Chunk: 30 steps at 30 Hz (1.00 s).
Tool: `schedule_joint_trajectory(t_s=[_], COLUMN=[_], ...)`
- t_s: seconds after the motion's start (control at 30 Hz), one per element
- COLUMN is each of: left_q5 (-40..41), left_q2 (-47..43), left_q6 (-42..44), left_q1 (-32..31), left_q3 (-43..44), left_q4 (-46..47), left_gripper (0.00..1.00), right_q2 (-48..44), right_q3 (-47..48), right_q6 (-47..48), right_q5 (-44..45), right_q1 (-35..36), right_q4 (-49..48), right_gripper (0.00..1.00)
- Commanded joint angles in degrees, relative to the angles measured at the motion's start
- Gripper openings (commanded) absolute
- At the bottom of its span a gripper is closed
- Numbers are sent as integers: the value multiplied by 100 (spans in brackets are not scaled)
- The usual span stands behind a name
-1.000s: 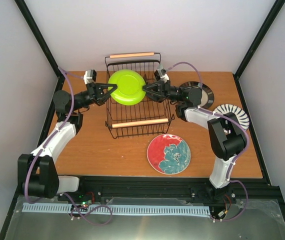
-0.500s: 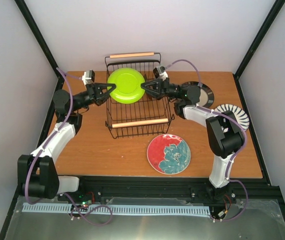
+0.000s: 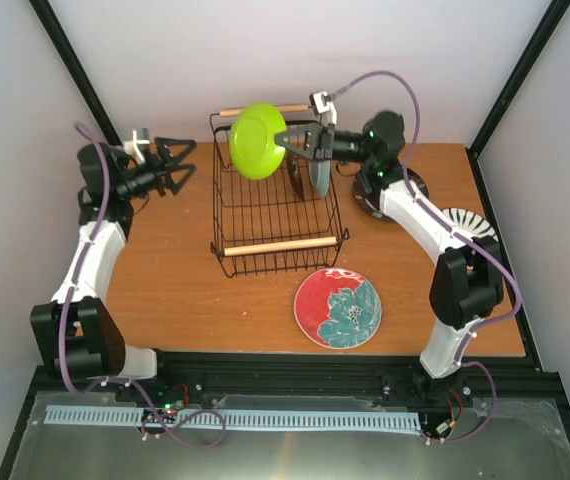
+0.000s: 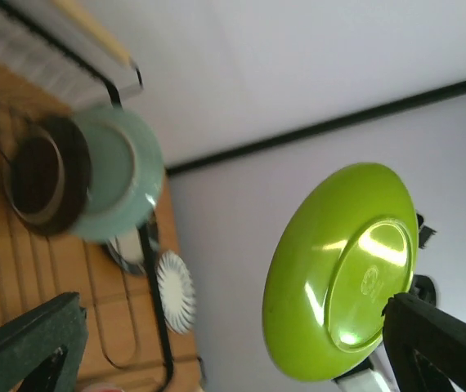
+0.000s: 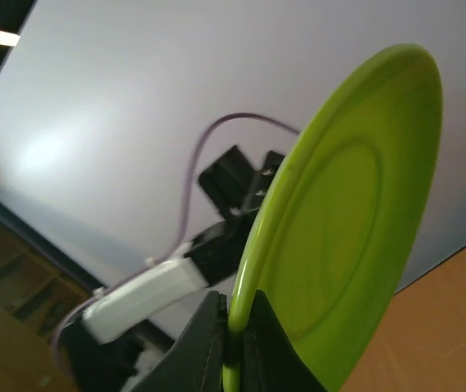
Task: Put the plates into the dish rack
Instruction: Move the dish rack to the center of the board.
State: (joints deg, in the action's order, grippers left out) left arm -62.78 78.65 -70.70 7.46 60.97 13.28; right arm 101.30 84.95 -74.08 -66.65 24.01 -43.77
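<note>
**R arm holding lime plate over dish rack**

The R tool is pinching the rim of the lime green plate, jaws shut tight on its edge. It is holding the plate on edge in the air above the far end of the dish rack, close to the rack's far wooden handle. The plate is tilting, w/ its underside facing the rack's left side. There the L tool is hovering w/ jaws spread wide and gripping nothing, well apart from the plate and outside the rack's left wall.

Inside the rack, at its far right, two plates are standing on edge: the mint green plate and a small dark plate just beside it. Whether they're touching can't be told.

Three more plates are lying flat on the wooden surface outside the rack:
- The red plate w/ a teal flower is lying in front of the rack's near right corner.
- The black-rimmed plate is lying to the rack's right, partly hidden under the R arm.
- The white plate w/ black radial stripes is lying farther right of the rack, also partly covered by the arm.

The near handle is lying across the rack's front edge.
</note>
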Motion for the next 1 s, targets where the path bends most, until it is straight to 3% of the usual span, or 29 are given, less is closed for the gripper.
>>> schedule_joint_trajectory(t_s=[0.0,0.13,0.27,0.57,0.8,0.97], left_q5=[1006,1644,1761,1801,1867,1973], left_q2=[-100,-381,-511,-425,-242,364], left_q6=[2130,2315,2187,2281,2428,2945], left_q1=[202,220,216,218,215,130], left_q3=[1218,1139,875,798,670,709], left_q4=[-2787,-3231,-3113,-3130,-3043,-3037], left_gripper=[100,100,100,100,100,100], right_q2=[665,1907,2769,3036,3188,3319], right_q3=[1865,4412,5702,5816,5879,5928], right_q6=[2768,4380,4586,5711,5981,6026], right_q5=[417,930,1433,2442,3001,3507], right_q1=[-97,-110,-116,-24,222,402], right_q4=[3985,7169,8211,9627,9786,9662], right_gripper=[3,3,3,3,3,3])
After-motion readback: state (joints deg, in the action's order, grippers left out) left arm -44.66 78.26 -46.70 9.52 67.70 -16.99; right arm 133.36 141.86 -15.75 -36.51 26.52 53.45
